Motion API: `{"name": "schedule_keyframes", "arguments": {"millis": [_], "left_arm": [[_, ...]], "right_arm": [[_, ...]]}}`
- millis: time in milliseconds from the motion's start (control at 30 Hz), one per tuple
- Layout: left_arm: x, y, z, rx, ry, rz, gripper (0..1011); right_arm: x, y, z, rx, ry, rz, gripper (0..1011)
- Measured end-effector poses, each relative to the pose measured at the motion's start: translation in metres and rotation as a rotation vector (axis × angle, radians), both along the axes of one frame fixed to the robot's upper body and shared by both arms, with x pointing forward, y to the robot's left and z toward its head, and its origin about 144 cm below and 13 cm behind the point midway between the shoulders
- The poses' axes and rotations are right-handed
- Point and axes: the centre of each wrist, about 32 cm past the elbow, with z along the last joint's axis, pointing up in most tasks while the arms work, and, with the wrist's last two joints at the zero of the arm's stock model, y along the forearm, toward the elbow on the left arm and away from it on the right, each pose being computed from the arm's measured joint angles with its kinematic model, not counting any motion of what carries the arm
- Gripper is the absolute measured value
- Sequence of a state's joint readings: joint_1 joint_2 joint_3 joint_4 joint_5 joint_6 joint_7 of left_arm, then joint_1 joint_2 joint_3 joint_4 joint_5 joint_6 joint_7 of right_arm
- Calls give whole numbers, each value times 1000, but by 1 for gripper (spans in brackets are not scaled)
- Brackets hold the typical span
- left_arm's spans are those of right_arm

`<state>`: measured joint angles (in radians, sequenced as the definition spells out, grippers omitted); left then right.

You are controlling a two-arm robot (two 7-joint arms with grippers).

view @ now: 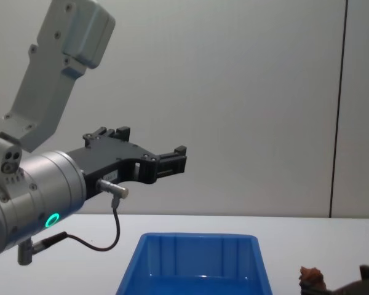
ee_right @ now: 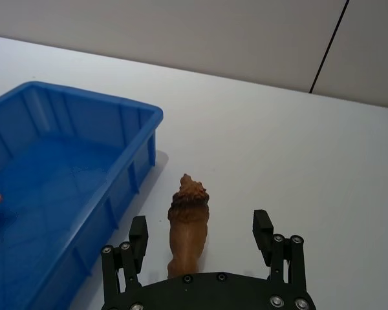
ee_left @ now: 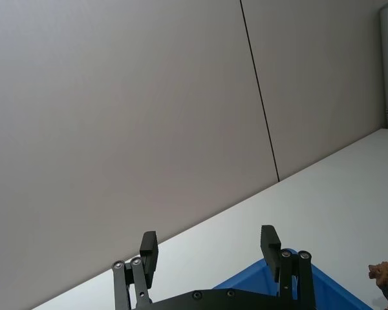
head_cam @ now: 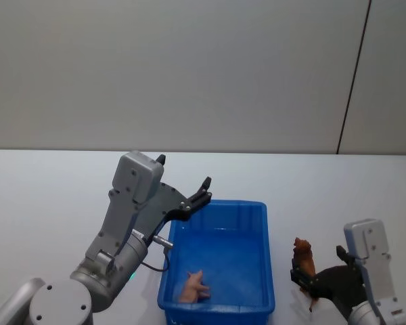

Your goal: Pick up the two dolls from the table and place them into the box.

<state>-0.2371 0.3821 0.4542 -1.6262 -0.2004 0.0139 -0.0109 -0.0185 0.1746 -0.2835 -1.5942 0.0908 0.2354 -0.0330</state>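
blue box (head_cam: 223, 203) sits near-centre on the white surface (head_cam: 54, 196), long side running near to far. pale peach doll (head_cam: 193, 287) lies on the box floor at its near end, left of middle. reddish-brown animal doll (head_cam: 303, 257) stands upright on the surface just right of the box, outside it and apart from its right wall.

right arm (head_cam: 372, 271) comes in from the near right, low at the surface. right jaws spread wide, one on each side of the reddish-brown animal doll, with a gap on both sides and not pinching it in the right wrist view. left arm (head_cam: 122, 230) is raised on the left. left jaws spread and holding nothing, up in the air over the box's far-left corner, pointing far and right, well above the rim in the chest view.
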Motion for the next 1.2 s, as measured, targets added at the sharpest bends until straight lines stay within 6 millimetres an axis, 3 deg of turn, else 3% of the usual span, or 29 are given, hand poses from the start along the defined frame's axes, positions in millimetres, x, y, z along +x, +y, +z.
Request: {"name": "schedule_keyframes", "arguments": {"millis": [300,700,800,867,967,1100,1200], "left_arm": [[0,0,0,0,0,0,1001],[0,0,0,0,0,0,1001],[0,0,0,0,0,0,1001],[0,0,0,0,0,0,1001],[0,0,0,0,0,0,1001],[0,0,0,0,0,0,1001],[0,0,0,0,0,0,1001]], "right_arm": [[4,3,-14,7,45,-16,999],[9,10,-24,19,79,-19,707],[10,12,-25,22,84,-18,570],[10,12,-25,23,85,-18,550],[11,13,-25,26,86,-19,428],[11,14,-25,28,84,-19,336],[11,16,-21,33,65,-17,333]]}}
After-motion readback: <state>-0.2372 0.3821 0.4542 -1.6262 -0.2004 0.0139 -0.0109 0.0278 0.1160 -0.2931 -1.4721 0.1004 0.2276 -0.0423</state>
